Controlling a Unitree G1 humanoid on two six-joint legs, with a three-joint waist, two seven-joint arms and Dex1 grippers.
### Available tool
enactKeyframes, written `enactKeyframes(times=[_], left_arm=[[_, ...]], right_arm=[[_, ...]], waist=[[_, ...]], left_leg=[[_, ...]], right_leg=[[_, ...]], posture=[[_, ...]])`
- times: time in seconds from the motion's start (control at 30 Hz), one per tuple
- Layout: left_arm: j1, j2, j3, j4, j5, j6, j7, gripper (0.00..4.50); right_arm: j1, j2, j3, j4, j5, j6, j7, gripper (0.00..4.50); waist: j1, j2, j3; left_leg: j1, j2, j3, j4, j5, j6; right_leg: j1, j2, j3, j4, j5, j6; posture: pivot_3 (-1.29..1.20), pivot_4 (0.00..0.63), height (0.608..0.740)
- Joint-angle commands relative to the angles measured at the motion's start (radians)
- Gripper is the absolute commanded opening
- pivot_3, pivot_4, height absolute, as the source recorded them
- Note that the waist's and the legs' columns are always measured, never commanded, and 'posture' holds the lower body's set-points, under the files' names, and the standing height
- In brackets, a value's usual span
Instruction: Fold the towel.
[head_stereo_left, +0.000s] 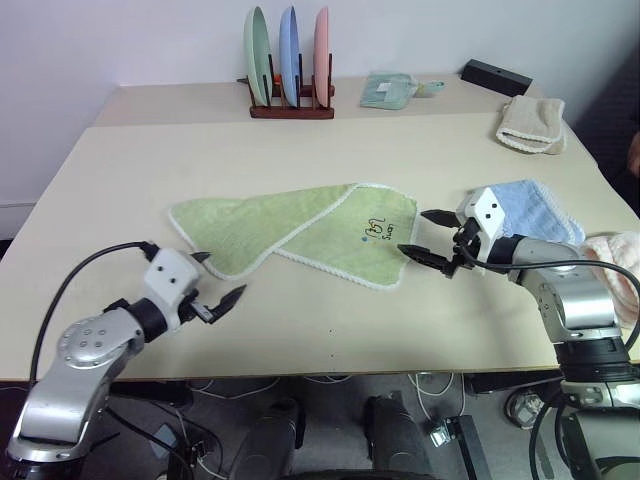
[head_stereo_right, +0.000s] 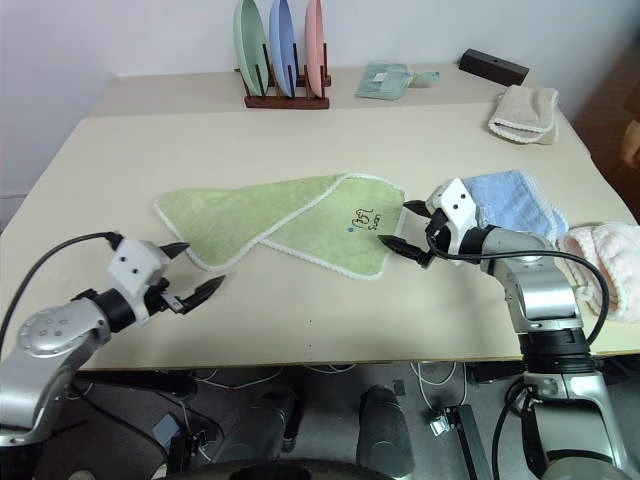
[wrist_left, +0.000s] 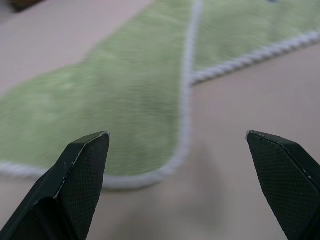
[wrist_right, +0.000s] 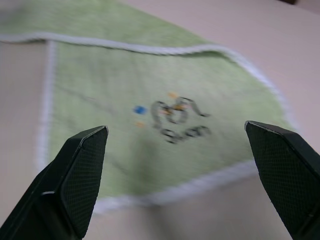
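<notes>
The light green towel (head_stereo_left: 300, 232) with white edging lies on the table, partly folded, one flap laid over the other, its dark logo (head_stereo_left: 374, 229) facing up near the right end. My left gripper (head_stereo_left: 218, 281) hovers open just off the towel's front left edge, which fills the left wrist view (wrist_left: 130, 100). My right gripper (head_stereo_left: 428, 236) is open beside the towel's right edge, close to the logo (wrist_right: 177, 117). Neither holds anything.
A light blue towel (head_stereo_left: 535, 212) lies right of my right gripper, a pink cloth (head_stereo_left: 620, 255) at the table's right edge, a beige towel (head_stereo_left: 532, 124) farther back. A rack of plates (head_stereo_left: 290, 70), a small green dustpan (head_stereo_left: 390, 90) and a black box (head_stereo_left: 496, 76) line the far side.
</notes>
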Motion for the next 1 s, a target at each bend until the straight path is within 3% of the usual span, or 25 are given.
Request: enactKeyframes(times=[0.03, 0.27, 0.5, 0.6, 0.83, 0.87, 1.0], left_arm=[[-0.034, 0.020, -0.059, 0.011, 0.112, -0.020, 0.037, 4.48], [-0.117, 0.009, -0.086, 0.132, 0.198, -0.044, 0.071, 4.48], [-0.225, 0.010, -0.141, 0.380, 0.277, -0.185, 0.050, 4.48], [-0.293, 0.005, -0.165, 0.491, 0.311, -0.269, 0.052, 3.70], [-0.337, -0.015, -0.172, 0.558, 0.324, -0.362, 0.036, 0.35], [-0.326, -0.009, -0.169, 0.554, 0.334, -0.375, 0.038, 0.09], [-0.269, 0.006, -0.122, 0.513, 0.333, -0.419, 0.047, 0.09]], right_arm=[[0.003, 0.024, 0.008, -0.072, 0.005, 0.009, -0.035, 4.50], [0.024, 0.047, 0.014, -0.149, 0.008, 0.048, -0.093, 4.50], [0.021, 0.059, 0.006, -0.170, 0.018, 0.057, -0.136, 4.50], [0.023, 0.061, 0.013, -0.174, 0.017, 0.055, -0.142, 4.50], [0.015, 0.043, 0.025, -0.169, -0.005, 0.051, -0.146, 4.50], [0.011, 0.037, 0.032, -0.159, -0.018, 0.044, -0.146, 4.50], [-0.027, 0.022, 0.067, -0.083, -0.097, -0.005, -0.161, 4.50]], waist=[[-0.001, 0.000, 0.000], [0.000, 0.000, 0.000], [0.001, 0.000, 0.000], [0.000, 0.000, 0.000], [-0.004, 0.000, 0.000], [-0.003, 0.000, 0.000], [-0.004, 0.000, 0.000]], left_leg=[[0.000, 0.000, 0.000, 0.000, 0.000, 0.000], [0.000, 0.000, 0.000, 0.000, 0.000, 0.000], [0.000, 0.000, 0.000, 0.000, 0.000, 0.000], [0.000, 0.000, 0.001, 0.000, 0.000, 0.000], [0.000, 0.000, 0.001, 0.000, 0.000, 0.000], [0.000, 0.000, 0.001, 0.000, 0.000, 0.000], [0.000, 0.000, 0.001, 0.000, 0.000, 0.000]], right_leg=[[0.000, 0.000, 0.000, 0.000, 0.000, 0.000], [-0.001, 0.000, 0.001, 0.000, 0.001, 0.002], [-0.001, 0.000, 0.001, 0.000, 0.003, 0.003], [-0.001, 0.000, 0.001, 0.000, 0.004, 0.004], [-0.002, 0.001, 0.001, 0.000, 0.004, 0.004], [-0.002, 0.001, 0.001, 0.000, 0.004, 0.004], [-0.002, 0.000, 0.002, 0.000, 0.004, 0.004]], posture=[[0.00, 0.150, 0.738], [0.00, 0.150, 0.738], [0.00, 0.150, 0.738], [0.00, 0.150, 0.738], [0.00, 0.150, 0.738], [0.00, 0.150, 0.738], [0.00, 0.150, 0.738]])
